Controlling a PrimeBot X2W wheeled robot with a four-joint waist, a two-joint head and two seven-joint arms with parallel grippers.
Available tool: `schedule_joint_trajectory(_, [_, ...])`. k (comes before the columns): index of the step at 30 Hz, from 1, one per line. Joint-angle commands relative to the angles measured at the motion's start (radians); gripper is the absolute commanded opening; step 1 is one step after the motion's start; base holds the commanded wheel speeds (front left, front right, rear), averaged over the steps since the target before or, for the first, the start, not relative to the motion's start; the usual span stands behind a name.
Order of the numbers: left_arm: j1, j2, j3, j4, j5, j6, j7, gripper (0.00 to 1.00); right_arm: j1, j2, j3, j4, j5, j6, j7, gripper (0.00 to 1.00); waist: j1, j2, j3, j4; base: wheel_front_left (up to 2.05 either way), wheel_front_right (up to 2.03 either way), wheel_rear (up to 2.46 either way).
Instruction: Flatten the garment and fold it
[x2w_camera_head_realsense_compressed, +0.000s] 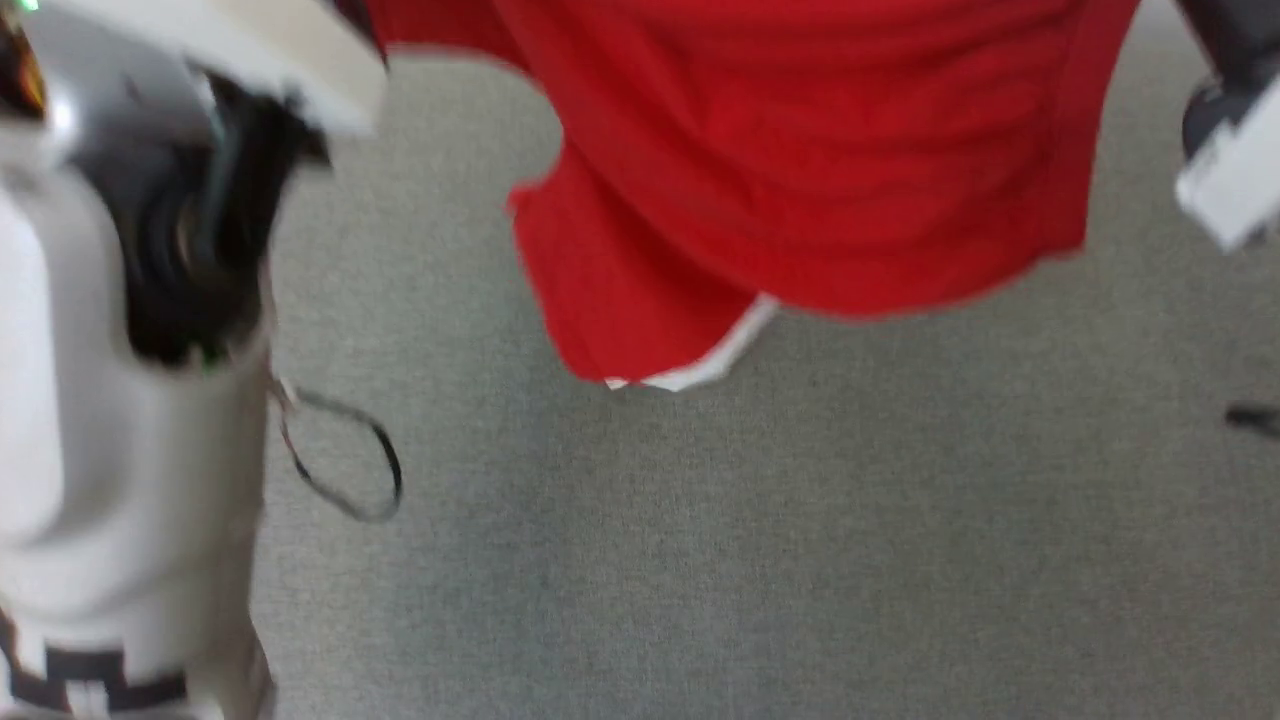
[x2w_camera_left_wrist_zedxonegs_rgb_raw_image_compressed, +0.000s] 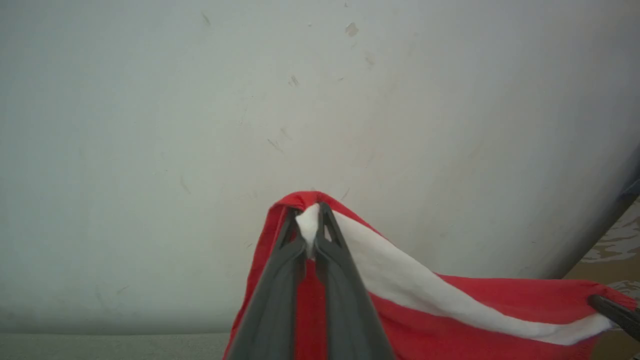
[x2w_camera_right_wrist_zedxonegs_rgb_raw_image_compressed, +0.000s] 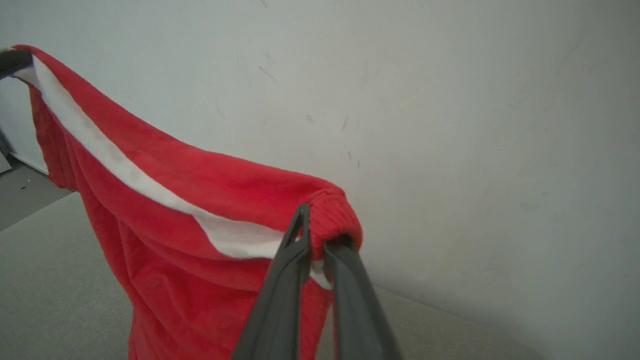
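Shorts (x2w_camera_head_realsense_compressed: 800, 170): red, held up at both ends, hanging in the air above the grey carpet (x2w_camera_head_realsense_compressed: 700, 550), white stripe (x2w_camera_right_wrist_zedxonegs_rgb_raw_image_compressed: 125, 175) running from grip to grip.
Left gripper (x2w_camera_left_wrist_zedxonegs_rgb_raw_image_compressed: 312, 220): clenched on a bunched red-and-white corner, pale wall (x2w_camera_left_wrist_zedxonegs_rgb_raw_image_compressed: 200, 125) beyond.
Right gripper (x2w_camera_right_wrist_zedxonegs_rgb_raw_image_compressed: 320, 240): pinching the ribbed red edge at the other end.
Left arm (x2w_camera_head_realsense_compressed: 120, 400): white, at the left, a thin cable loop (x2w_camera_head_realsense_compressed: 345, 460) beside it.

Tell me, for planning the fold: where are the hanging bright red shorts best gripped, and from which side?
Probably the top edge's two ends, from the robot's side, as the left hand and right hand pinch now: the soft red shorts hang spread between them.
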Motion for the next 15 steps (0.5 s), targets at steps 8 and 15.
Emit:
schedule_joint_trajectory(8, [-0.337, 0.015, -0.008, 0.249, 0.094, -0.018, -0.094, 0.0, -0.355, -0.062, 0.135, 0.242, -0.06, -0.001, -0.115, 0.0, -0.0003, 0.0, 0.239, 0.0, 0.0, 0.0, 0.0])
schedule_joint_trajectory(15, [-0.548, 0.005, -0.006, 0.406, 0.146, -0.036, -0.25, 0.0, -0.598, -0.105, 0.253, 0.476, -0.123, -0.001, -0.311, 0.0, -0.0003, 0.0, 0.336, 0.017, 0.0, 0.0, 0.0])
